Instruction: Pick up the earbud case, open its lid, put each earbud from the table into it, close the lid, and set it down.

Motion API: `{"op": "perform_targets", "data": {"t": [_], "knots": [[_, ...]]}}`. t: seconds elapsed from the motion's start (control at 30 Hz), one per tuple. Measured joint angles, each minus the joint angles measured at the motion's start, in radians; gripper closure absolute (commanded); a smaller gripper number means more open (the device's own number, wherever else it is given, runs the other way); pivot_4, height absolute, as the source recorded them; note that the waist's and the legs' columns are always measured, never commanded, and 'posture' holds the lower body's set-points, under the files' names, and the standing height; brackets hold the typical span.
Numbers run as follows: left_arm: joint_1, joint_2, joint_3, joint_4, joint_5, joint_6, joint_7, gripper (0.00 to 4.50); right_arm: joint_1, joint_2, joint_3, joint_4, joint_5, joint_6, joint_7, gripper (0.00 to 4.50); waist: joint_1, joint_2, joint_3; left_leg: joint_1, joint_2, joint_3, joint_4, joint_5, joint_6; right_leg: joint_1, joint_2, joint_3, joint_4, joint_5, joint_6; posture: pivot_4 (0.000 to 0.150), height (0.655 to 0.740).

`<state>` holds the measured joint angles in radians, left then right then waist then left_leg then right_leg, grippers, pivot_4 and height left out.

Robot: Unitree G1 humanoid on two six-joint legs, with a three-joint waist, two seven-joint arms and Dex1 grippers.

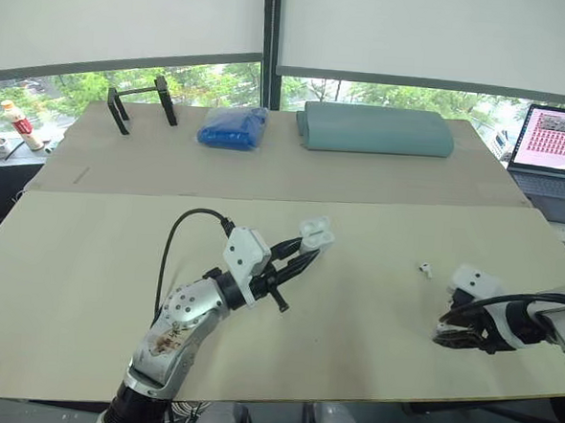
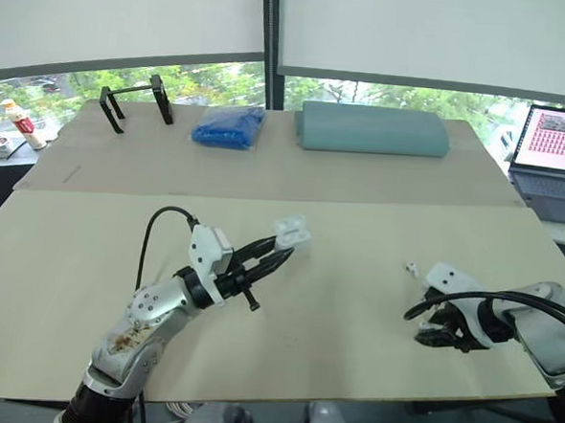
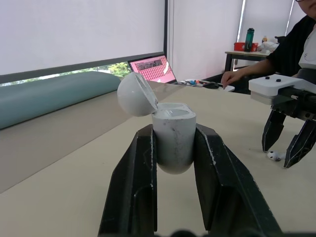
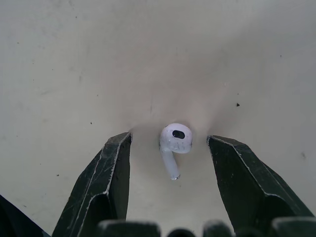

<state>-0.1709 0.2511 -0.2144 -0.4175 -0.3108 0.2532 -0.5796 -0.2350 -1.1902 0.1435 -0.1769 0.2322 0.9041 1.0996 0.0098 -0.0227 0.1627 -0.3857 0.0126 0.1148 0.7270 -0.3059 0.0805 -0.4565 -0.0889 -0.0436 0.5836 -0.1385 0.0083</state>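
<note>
The left gripper [image 1: 300,254] is clamping the earbud case [image 3: 173,140], lid flipped open, above the table [image 1: 88,257], a loose earbud [image 1: 425,269] is lying farther right, and the right gripper [image 4: 169,138] is straddling a second earbud [image 4: 176,139], fingers half open.

The earbud case [image 1: 317,235] was white, smooth and rounded. It was raised off the surface [image 1: 86,286] just right of the left eye view's centre. The black fingers [image 3: 133,177] of the left gripper [image 3: 174,132] clamped its lower body upright. Its domed lid [image 3: 137,95] stood open, swung back on the hinge and tilted to one side. One small white earbud [image 1: 425,269] lay on the surface right of centre, well apart from the case. A second earbud [image 4: 175,140] lay flat on the surface in the lower right, its dark grille facing up. It lay between the spread fingers [image 4: 106,173] of the right gripper [image 4: 169,138], touching neither.
</note>
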Motion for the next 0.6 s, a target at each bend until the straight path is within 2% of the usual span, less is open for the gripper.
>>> {"op": "perform_targets", "data": {"t": [0.03,0.07,0.27,0.3,0.47,0.53,0.6], "knots": [[0.003,0.0,0.0,0.0,0.001,-0.003,0.001,3.97,-0.006,0.0,0.005,0.003,-0.004,0.0,0.004,1.76,0.0,0.0,0.0,0.0,0.0,0.0,0.0,0.0,0.0,0.0,0.0,0.0,0.0,0.0,0.0,0.15,0.74],[0.006,0.0,0.0,0.0,0.002,-0.007,0.002,3.97,-0.014,0.0,0.01,0.008,-0.006,0.0,0.008,2.0,0.0,0.0,0.0,0.0,0.0,0.0,0.0,0.0,0.0,0.0,0.0,0.0,0.001,0.0,0.0,0.15,0.74],[0.008,0.0,0.0,0.0,0.015,-0.015,0.01,3.97,-0.05,0.005,0.039,0.029,-0.015,0.002,0.013,4.01,0.002,0.0,0.0,0.0,0.0,0.0,0.0,0.0,0.0,-0.001,0.0,0.0,0.002,0.0,0.0,0.15,0.74],[0.009,0.0,0.0,0.0,0.016,-0.015,0.011,3.97,-0.053,0.005,0.041,0.031,-0.015,0.002,0.015,4.12,0.001,0.0,0.0,0.0,0.0,0.0,0.0,0.0,0.0,-0.001,0.0,0.0,0.002,0.0,0.0,0.15,0.74],[0.019,0.0,0.0,0.0,0.019,-0.02,0.011,3.97,-0.062,0.014,0.04,0.038,-0.008,0.009,0.022,4.13,0.001,0.0,0.0,0.0,0.0,0.0,0.0,0.0,0.0,-0.001,0.0,0.0,0.002,0.0,0.0,0.15,0.74],[0.021,0.0,-0.002,0.0,0.02,-0.028,0.009,3.97,-0.078,0.06,0.025,0.038,0.028,0.016,0.029,4.13,-0.001,0.0,0.0,0.0,0.0,0.0,0.0,0.0,-0.001,-0.001,0.0,0.0,0.002,0.0,0.0,0.15,0.74],[0.019,-0.001,-0.001,0.001,0.02,-0.037,0.004,3.97,-0.14,0.169,-0.023,0.031,0.108,0.048,0.018,4.13,-0.006,0.0,0.0,0.001,0.0,0.001,0.0,0.001,-0.001,-0.002,0.0,0.002,0.004,0.0,0.0,0.15,0.74]]}}
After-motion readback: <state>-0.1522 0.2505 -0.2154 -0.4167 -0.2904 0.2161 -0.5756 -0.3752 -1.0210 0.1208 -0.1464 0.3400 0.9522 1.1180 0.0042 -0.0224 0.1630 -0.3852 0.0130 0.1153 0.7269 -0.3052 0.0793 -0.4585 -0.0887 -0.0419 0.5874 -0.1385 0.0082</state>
